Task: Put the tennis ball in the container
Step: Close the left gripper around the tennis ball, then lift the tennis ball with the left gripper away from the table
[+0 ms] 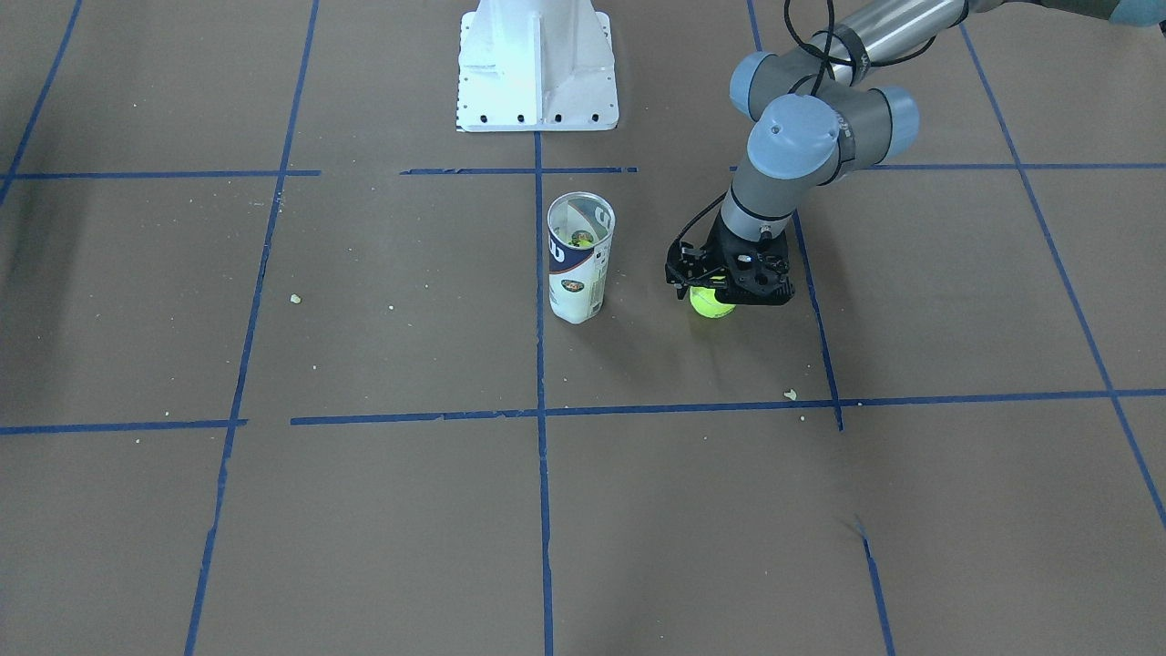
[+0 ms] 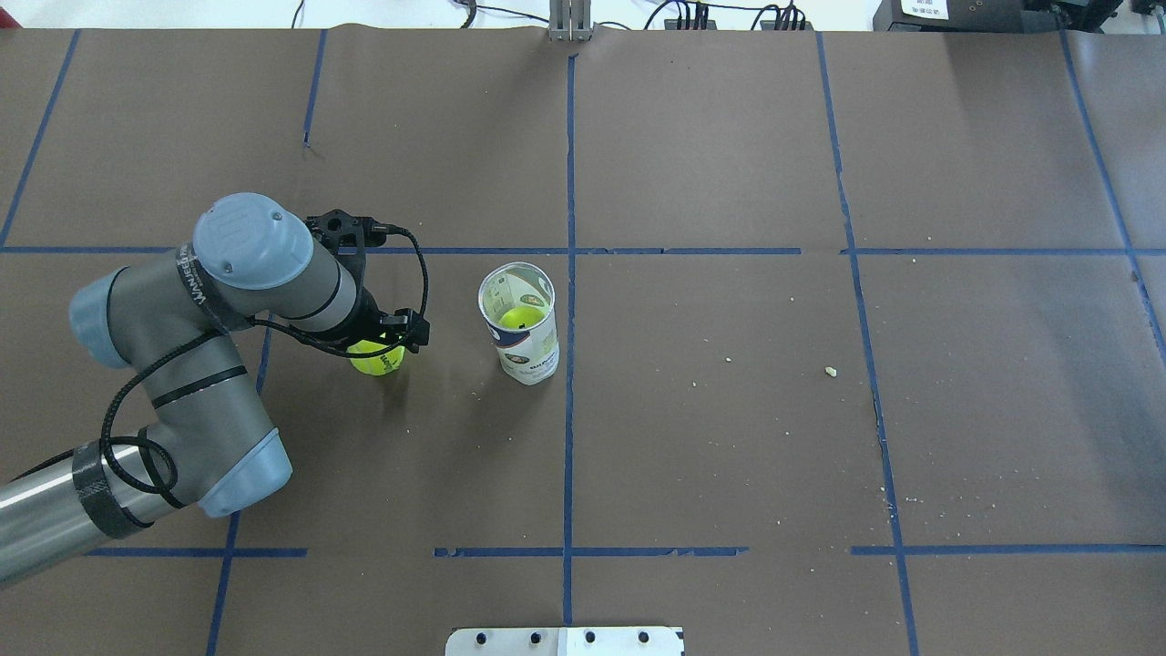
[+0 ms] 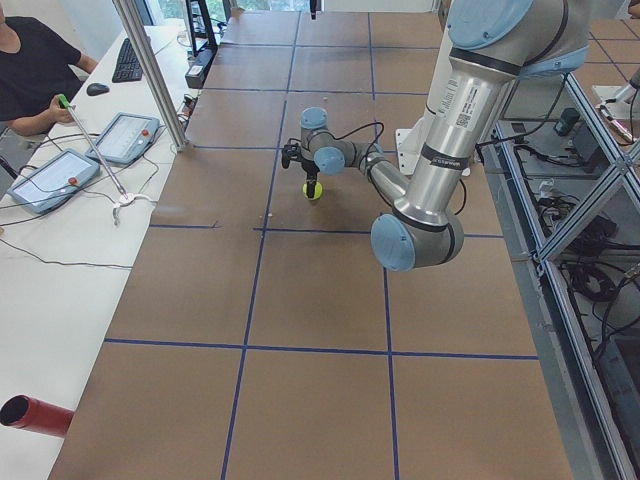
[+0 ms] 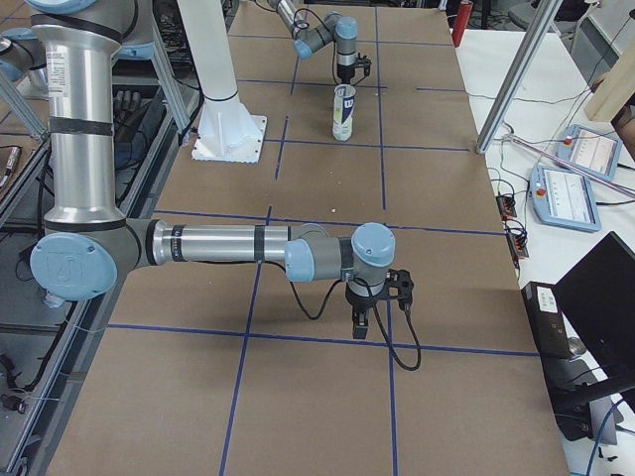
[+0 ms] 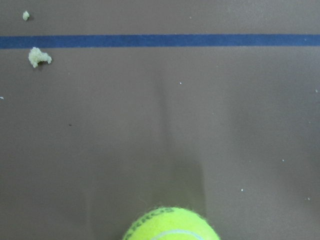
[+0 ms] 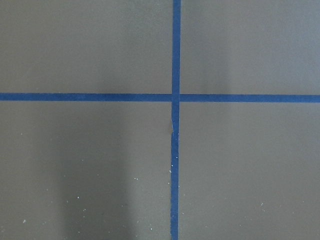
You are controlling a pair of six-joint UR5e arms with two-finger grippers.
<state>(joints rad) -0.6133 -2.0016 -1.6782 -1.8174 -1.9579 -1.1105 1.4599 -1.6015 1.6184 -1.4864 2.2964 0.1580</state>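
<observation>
The tennis ball (image 1: 710,304) (image 2: 376,359) rests on the brown table, bright yellow-green, left of the container in the overhead view. My left gripper (image 1: 720,299) (image 2: 378,348) stands straight down over the ball; its fingers are open and do not grip it. The ball's top (image 5: 171,226) shows at the bottom edge of the left wrist view. The container (image 1: 579,260) (image 2: 519,323) stands upright and open-topped, with another yellow ball (image 2: 522,318) inside. My right gripper (image 4: 375,315) hangs well above the table far away; it is open.
The white pedestal base (image 1: 536,68) stands behind the container in the front-facing view. Blue tape lines (image 6: 174,97) grid the table. Small crumbs (image 5: 39,57) lie beyond the ball. Tablets (image 3: 50,180) and an operator (image 3: 35,70) are at the side bench.
</observation>
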